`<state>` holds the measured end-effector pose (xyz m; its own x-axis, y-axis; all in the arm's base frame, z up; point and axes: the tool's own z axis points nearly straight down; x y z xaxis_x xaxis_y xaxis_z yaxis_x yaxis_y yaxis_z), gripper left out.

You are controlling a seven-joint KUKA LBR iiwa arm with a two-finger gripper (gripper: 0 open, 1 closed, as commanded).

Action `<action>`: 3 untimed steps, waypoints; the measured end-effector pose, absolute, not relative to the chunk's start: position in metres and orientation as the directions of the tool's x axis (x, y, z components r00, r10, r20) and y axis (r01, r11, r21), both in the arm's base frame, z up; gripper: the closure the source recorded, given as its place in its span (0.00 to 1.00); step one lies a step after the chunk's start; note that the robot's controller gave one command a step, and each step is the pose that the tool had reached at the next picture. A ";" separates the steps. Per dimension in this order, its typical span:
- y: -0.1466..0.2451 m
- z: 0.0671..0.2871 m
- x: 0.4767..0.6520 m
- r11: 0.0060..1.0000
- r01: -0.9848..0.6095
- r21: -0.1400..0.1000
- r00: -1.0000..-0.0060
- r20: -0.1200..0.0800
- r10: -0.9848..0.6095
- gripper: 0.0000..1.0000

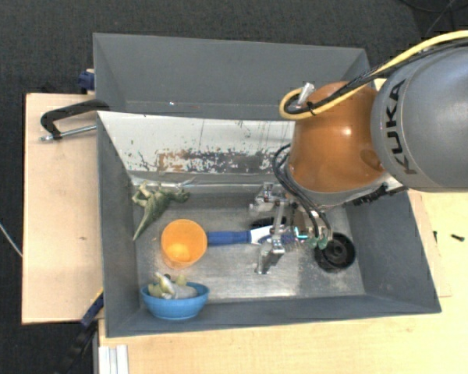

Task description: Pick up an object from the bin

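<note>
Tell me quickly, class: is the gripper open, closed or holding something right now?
Gripper: open, straddling the head end of the blue-handled tool; nothing gripped yet.

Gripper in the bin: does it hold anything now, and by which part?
Cannot be told. The gripper sits at the head end of the blue-handled tool, but a hold is not clear.

The grey arm (430, 115) bears the black lettering KUKA.

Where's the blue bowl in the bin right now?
In the camera view's lower-left corner of the bin, the blue bowl sits just below the orange cup.
</note>
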<state>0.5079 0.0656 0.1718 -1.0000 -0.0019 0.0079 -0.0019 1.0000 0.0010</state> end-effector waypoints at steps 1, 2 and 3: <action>0.062 0.070 0.541 0.997 0.071 0.003 -0.997 -0.005 0.071 0.00; 0.063 0.075 0.543 0.997 0.072 0.005 -0.997 -0.014 0.072 1.00; 0.057 0.194 0.520 0.998 0.058 0.003 -0.998 -0.011 0.058 1.00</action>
<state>0.5201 0.0575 0.1936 -0.9983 0.0577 -0.0111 0.0577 0.9983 0.0034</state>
